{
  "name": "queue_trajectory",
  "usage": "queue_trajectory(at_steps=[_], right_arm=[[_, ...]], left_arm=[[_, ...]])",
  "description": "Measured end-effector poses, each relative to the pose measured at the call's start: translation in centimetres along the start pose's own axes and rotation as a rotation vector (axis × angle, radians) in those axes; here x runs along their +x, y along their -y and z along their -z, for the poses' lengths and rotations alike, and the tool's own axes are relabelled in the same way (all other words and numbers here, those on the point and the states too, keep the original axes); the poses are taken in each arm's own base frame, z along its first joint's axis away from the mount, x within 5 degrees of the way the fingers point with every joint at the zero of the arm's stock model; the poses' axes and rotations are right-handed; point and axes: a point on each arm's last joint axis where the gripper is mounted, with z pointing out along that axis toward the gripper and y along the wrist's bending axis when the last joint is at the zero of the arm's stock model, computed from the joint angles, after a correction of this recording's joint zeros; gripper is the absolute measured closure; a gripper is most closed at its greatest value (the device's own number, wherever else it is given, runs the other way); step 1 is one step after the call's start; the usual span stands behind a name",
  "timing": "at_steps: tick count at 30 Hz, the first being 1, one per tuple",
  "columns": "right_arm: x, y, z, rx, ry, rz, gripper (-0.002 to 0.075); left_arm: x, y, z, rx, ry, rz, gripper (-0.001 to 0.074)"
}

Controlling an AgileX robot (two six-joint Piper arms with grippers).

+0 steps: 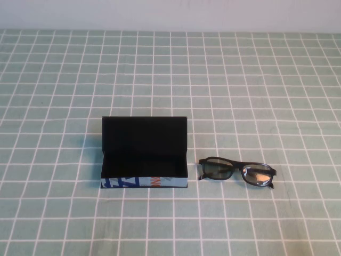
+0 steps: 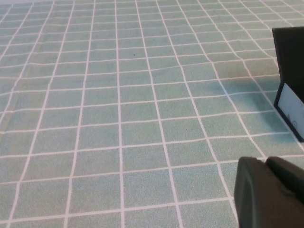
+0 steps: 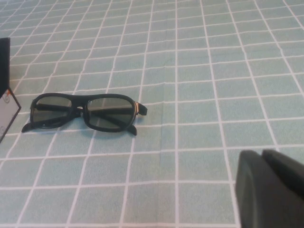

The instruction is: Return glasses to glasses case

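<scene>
The glasses case [image 1: 144, 136] stands open at the middle of the table, its black lid upright and its light blue printed front facing me. The black glasses [image 1: 237, 165] lie flat on the cloth just right of the case, apart from it. The right wrist view shows the glasses [image 3: 107, 112] and a corner of the case [image 3: 6, 105]. My right gripper [image 3: 260, 155] is shut and empty, well short of the glasses. My left gripper [image 2: 264, 161] is shut and empty, with the case's end [image 2: 289, 52] beyond it. Neither gripper shows in the high view.
A green cloth with a white grid [image 1: 256, 85] covers the whole table. A pale wall [image 1: 170, 13] runs along the far edge.
</scene>
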Motion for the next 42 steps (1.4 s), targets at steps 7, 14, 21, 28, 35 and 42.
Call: queue_trajectory(at_steps=[7, 14, 21, 28, 35, 42], right_arm=[[0.0, 0.0, 0.0, 0.0, 0.0, 0.0, 0.0737], [0.0, 0.0, 0.0, 0.0, 0.002, 0.0, 0.0737], [-0.1, 0.0, 0.0, 0.001, 0.006, 0.001, 0.0737], [-0.7, 0.1, 0.0, 0.011, 0.085, 0.004, 0.0737], [-3.3, 0.4, 0.6, 0.041, 0.378, 0.004, 0.0737], [-6.2, 0.6, 2.5, 0.079, 0.761, 0.005, 0.0737]], left_arm=[[0.0, 0.0, 0.0, 0.0, 0.0, 0.003, 0.0734], [0.0, 0.0, 0.0, 0.0, 0.0, 0.003, 0.0734], [0.0, 0.0, 0.0, -0.001, 0.0, 0.001, 0.0733], [0.0, 0.0, 0.0, -0.001, 0.0, 0.003, 0.0733], [-1.2, 0.1, 0.0, 0.011, 0.136, 0.021, 0.0734], [-5.3, 0.4, 1.7, 0.056, 0.628, 0.017, 0.0734]])
